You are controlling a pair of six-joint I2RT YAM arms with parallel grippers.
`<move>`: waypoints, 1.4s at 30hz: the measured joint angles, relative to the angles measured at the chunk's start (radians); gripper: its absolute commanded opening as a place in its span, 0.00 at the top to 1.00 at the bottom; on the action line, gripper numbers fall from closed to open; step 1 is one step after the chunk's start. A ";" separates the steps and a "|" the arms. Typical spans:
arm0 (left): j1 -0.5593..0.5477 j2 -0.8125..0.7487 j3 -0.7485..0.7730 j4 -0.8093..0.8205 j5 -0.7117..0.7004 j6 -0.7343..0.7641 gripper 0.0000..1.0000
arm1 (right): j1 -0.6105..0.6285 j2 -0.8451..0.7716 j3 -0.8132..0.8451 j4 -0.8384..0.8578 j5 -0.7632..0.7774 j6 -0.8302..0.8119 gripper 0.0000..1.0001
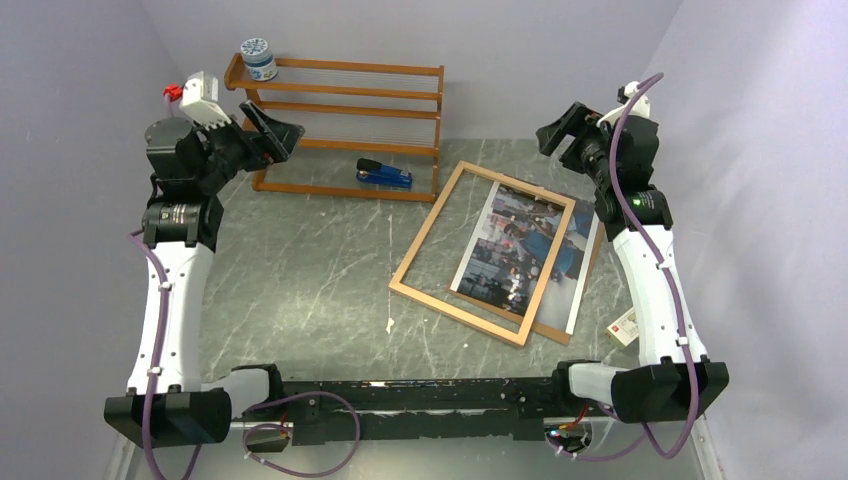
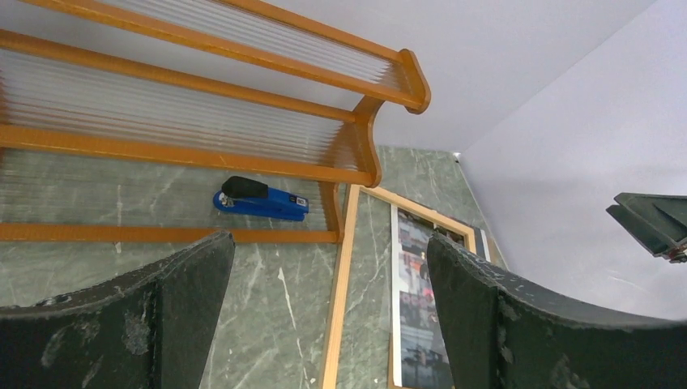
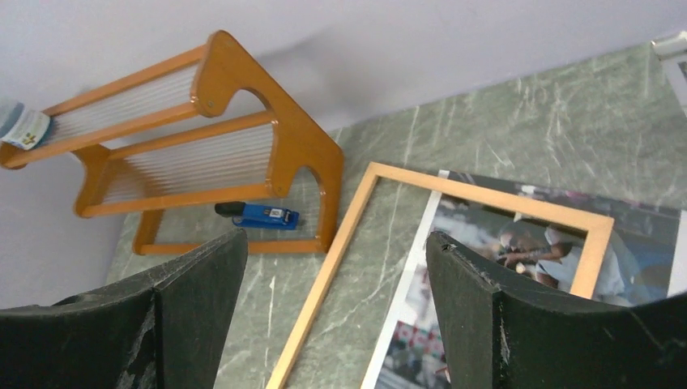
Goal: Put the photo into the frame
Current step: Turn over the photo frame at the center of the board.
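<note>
Not done yet: photo [image 1: 505, 250] lies on desk [image 1: 300, 270] at right, partly under frame [image 1: 427, 225], skewed, w/ right edge poking past the moulding. Left gripper [image 1: 275, 130] & right gripper [image 1: 560, 128] are both spread, empty, raised far left/right. Aligning + seating the photo remains.

soft, even light fills all three views, bright enough to read the veining of the table [image 1: 320, 270], with only a faint shadow on the wall behind the shelf rack [image 3: 296, 150]. the glossy photo [image 1: 520, 240] carries small white glints in the top view, and in both wrist views the near fingers [image 2: 518, 340] loom dark and slightly soft.
</note>
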 measured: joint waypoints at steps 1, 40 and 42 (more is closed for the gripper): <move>0.000 0.002 0.000 0.003 0.000 0.001 0.06 | 0.000 0.000 0.000 -0.012 0.007 0.000 0.15; 0.000 -0.122 -0.353 -0.204 -0.078 0.016 0.13 | -0.002 0.280 -0.337 -0.414 0.323 0.135 0.29; 0.000 -0.115 -0.361 -0.203 -0.043 0.018 0.15 | -0.004 0.316 -0.345 -0.380 0.322 0.135 0.33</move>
